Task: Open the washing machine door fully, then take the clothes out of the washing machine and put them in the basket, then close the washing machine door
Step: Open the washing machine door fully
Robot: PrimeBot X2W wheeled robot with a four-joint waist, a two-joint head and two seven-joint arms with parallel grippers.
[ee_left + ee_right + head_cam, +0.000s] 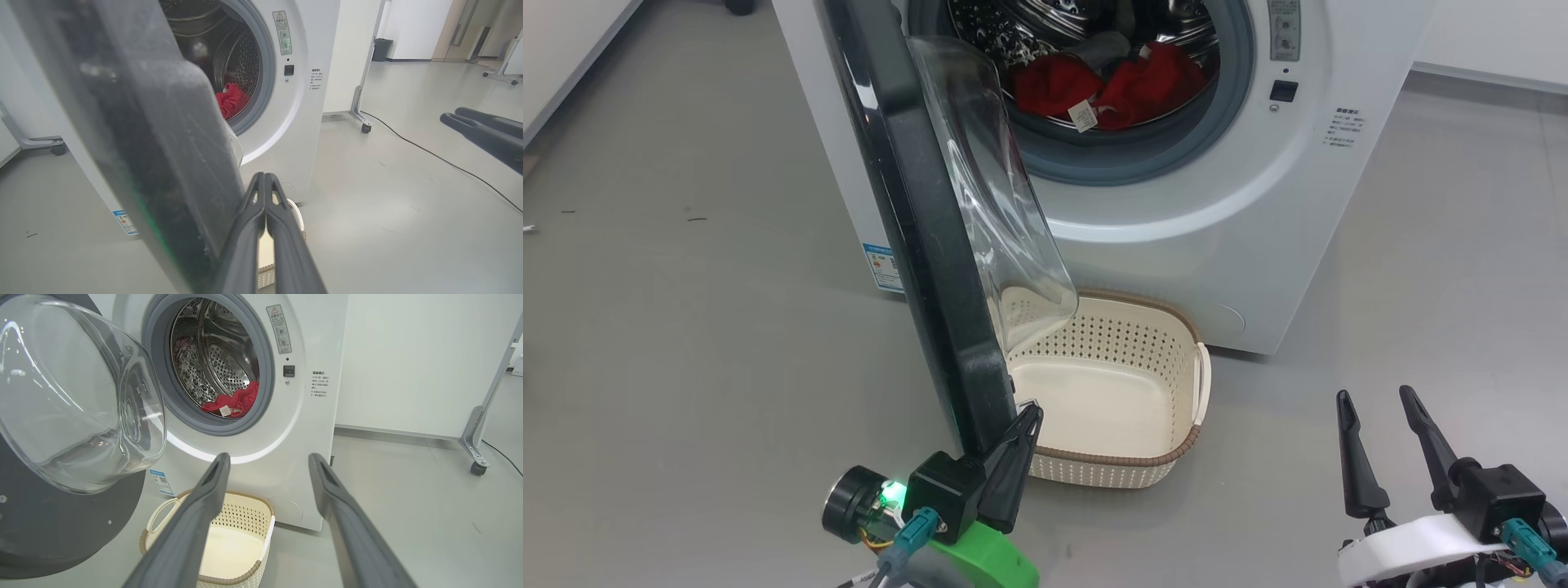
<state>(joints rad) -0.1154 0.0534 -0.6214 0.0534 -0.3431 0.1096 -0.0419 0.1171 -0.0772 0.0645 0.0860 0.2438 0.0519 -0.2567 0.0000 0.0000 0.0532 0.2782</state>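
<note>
Door point(915, 229) half open, edge-on to me, just beside the basket point(1127, 339).
My left gripper point(1031, 412), fingers pressed together and holding nothing, rests at the door's lower edge, likely to push it wider; red clothes point(1152, 86) lie in the washer point(1217, 245); my right gripper point(1374, 394) hangs spread wide, empty.

Bright, even light fills all three views and leaves faint, soft shadows on the grey floor point(686, 367). Streaks of glare run over the glass bowl of the washing machine door point(915, 204), and a pale sheen curves across the front of the washing machine point(310, 457). In the left wrist view the door's black rim is close, blurred and tinged green. Both wrist views bow straight lines near their edges.
</note>
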